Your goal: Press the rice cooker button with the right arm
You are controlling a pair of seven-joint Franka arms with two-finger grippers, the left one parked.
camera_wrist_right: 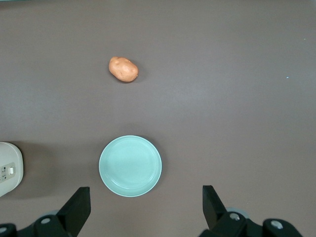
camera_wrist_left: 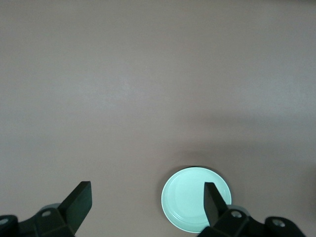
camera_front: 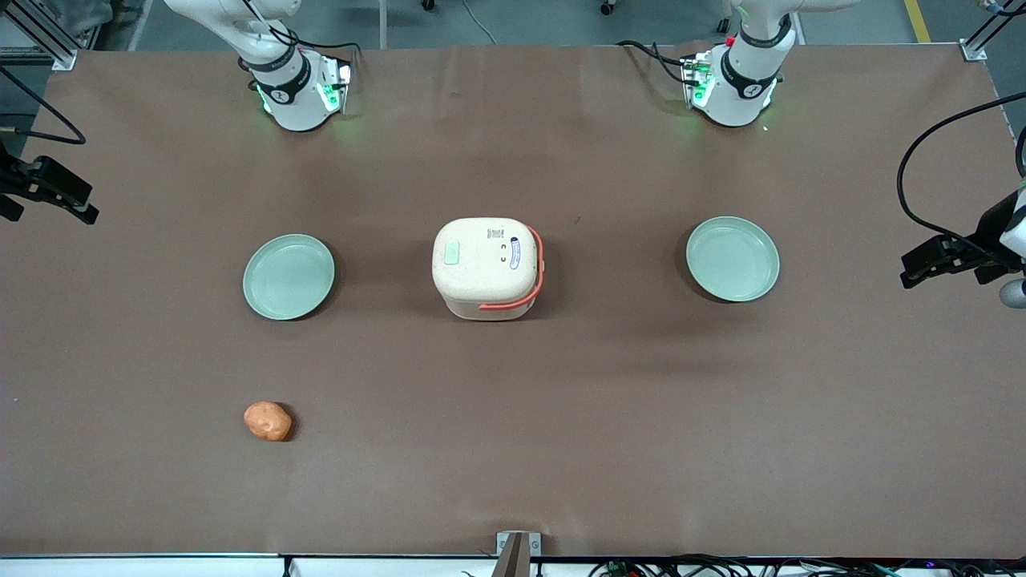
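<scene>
cream speckled rice cooker point(camera_front: 487, 268), black gripper point(camera_wrist_right: 143, 207)

End effector point(camera_wrist_right: 143, 207) spread above plate point(camera_wrist_right: 130, 166), well clear of rice cooker point(camera_front: 487, 268)

The rice cooker point(camera_front: 487, 268) stands upright near the middle of the worktop point(camera_front: 561, 417), lid closed. It is a small cream, speckled, rounded-square body with a coral-orange handle point(camera_front: 525, 284) folded down along two of its edges, a pale green patch point(camera_front: 451, 255) on the lid and small dark markings point(camera_front: 506, 250) beside it. The right arm point(camera_front: 280, 76) is based at the worktop's edge farthest from the front camera; its black tool point(camera_wrist_right: 143, 210) hangs high with fingers spread wide, well apart from the cooker.
</scene>
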